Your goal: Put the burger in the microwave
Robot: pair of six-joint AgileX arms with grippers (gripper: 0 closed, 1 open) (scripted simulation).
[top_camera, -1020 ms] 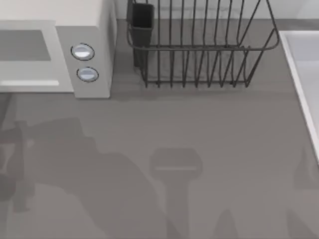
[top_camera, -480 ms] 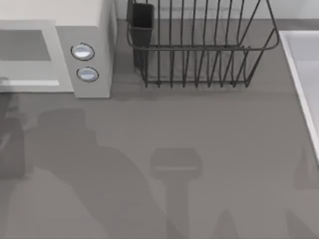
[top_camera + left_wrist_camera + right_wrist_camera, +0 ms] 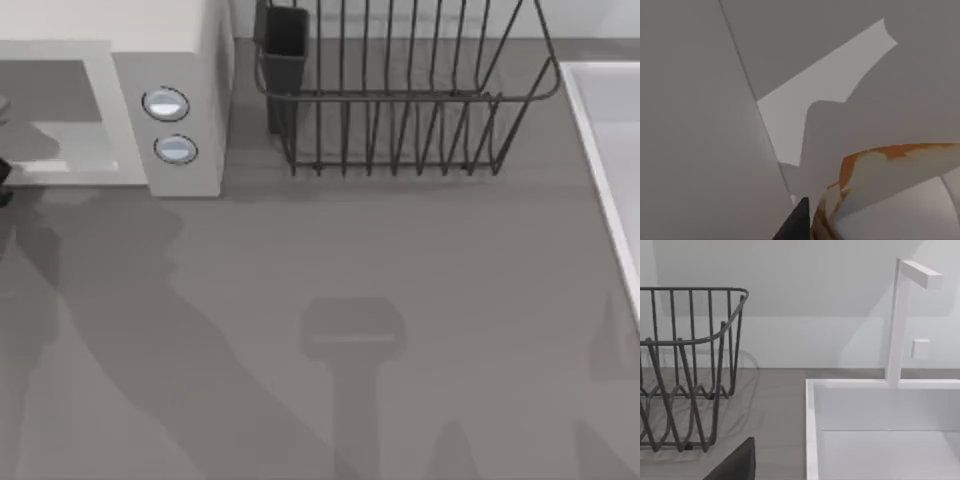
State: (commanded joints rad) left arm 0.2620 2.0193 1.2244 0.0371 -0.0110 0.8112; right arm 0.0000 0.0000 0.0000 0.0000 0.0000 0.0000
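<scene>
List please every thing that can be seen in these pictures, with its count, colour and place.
large white boxy microwave: one, white with grey cavity, table's far left.
round silver-blue buttons: two, on the microwave's front panel.
dark wire dish rack: one, black, far middle of the table.
dark rectangular cup: one, at the rack's left end.
white sink basin: one, table's right side.
white faucet: one, standing behind the sink.
grey table: one.
golden-orange burger bun: one, close before the left wrist camera, by grey walls.
left tool: dark part at the top view's left edge, by the microwave cavity.
right tool finger: dark tip, near the rack.
</scene>
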